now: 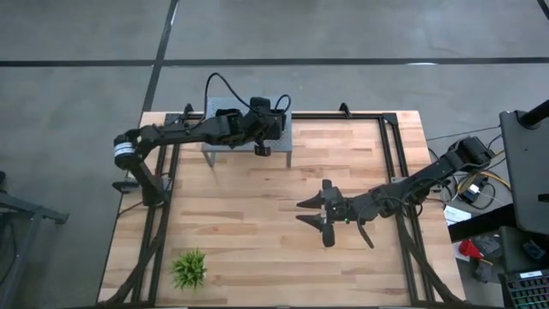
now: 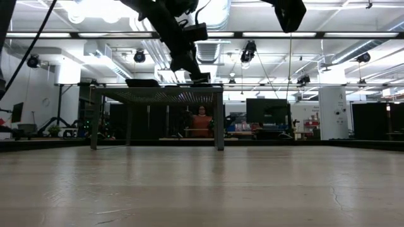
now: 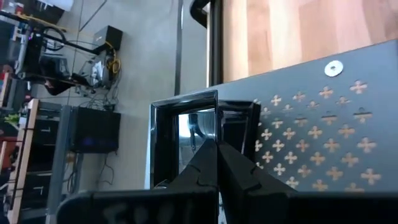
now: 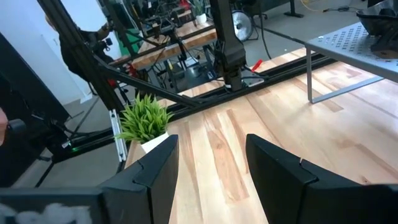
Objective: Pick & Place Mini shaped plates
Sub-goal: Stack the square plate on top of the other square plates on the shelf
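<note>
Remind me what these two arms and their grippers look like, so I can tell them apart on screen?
Both arms are dark, jointed and slim. The left arm has a pale band near its base and a black cable looping above it. The right gripper has two black, flat, angular fingers; the left gripper has matching black fingers tapering to narrow tips.

High view straight down over the pale wooden table [image 1: 257, 215], low view level across it, wrist views close, all sharing the grey perforated metal stand [image 1: 225, 146].

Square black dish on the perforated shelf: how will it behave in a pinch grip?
Likely slippery: the square dish looks glossy, almost mirror-like. Probably stiff, and its raised rim offers a pinch edge. Looks flat, so unlikely to roll.
</note>
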Controlling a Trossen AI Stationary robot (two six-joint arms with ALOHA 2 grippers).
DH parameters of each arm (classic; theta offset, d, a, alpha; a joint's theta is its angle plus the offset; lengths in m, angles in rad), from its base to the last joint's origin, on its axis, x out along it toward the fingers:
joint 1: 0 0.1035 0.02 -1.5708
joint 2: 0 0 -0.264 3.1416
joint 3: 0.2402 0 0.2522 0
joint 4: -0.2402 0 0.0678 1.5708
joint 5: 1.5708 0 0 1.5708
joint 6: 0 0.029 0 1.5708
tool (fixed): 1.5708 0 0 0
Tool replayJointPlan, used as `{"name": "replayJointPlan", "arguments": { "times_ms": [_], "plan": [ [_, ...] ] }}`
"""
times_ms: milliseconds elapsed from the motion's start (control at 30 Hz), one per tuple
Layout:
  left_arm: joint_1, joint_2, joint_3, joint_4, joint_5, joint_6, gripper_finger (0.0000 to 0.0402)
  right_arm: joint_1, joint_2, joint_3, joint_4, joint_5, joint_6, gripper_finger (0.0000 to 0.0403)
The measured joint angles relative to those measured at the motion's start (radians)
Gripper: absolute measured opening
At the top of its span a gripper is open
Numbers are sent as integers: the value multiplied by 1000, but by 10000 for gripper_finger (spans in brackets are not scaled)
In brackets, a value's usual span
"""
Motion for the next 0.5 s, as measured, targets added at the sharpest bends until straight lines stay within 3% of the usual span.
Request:
{"name": "replayJointPlan", "arguments": {
  "times_ms": [500],
  "plan": [
    [29, 0, -1, 0, 61, -5, 0, 0, 0, -1, 1, 0, 46, 185]
  ]
}}
